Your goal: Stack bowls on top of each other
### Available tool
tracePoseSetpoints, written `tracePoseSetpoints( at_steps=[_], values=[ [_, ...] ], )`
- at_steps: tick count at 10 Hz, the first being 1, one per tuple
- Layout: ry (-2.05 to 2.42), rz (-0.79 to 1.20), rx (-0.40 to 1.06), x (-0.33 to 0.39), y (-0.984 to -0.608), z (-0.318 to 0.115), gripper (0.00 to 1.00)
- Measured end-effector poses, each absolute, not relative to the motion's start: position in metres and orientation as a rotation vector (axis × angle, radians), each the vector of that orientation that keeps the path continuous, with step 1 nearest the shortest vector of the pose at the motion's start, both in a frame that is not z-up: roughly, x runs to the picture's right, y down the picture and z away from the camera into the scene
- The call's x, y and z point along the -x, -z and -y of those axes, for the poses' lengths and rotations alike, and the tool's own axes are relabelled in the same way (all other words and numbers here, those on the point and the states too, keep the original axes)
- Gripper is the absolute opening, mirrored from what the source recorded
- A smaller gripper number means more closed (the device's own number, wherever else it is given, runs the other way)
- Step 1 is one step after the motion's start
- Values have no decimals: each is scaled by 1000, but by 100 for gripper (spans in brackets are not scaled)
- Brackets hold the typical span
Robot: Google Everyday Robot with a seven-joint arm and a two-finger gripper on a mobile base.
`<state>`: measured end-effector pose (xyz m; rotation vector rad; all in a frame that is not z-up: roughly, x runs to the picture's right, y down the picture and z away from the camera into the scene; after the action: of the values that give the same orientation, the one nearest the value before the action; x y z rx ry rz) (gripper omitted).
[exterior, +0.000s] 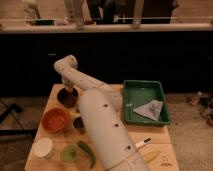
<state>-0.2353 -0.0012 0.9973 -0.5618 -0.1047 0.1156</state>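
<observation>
The dark maroon-brown bowl (66, 98) sits at the far left of the wooden table (165, 145). The larger orange-red bowl (55, 120) sits in front of it, nearer the left edge. My gripper (67, 90) reaches down from the white arm (102, 125) right over the maroon bowl, at or inside its rim.
A green tray (127, 107) with a grey cloth (150, 108) stands at the right. A white round container (43, 148), a small green cup (69, 153), a green pepper (86, 152), a small dark cup (78, 123), a pen (142, 143) and a banana (151, 156) lie near the front.
</observation>
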Motion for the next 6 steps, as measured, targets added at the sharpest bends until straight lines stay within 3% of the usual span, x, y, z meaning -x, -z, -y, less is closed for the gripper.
tracePoseSetpoints(
  at_steps=[6],
  values=[
    [-104,187,462,259,-959,39,0]
  ],
)
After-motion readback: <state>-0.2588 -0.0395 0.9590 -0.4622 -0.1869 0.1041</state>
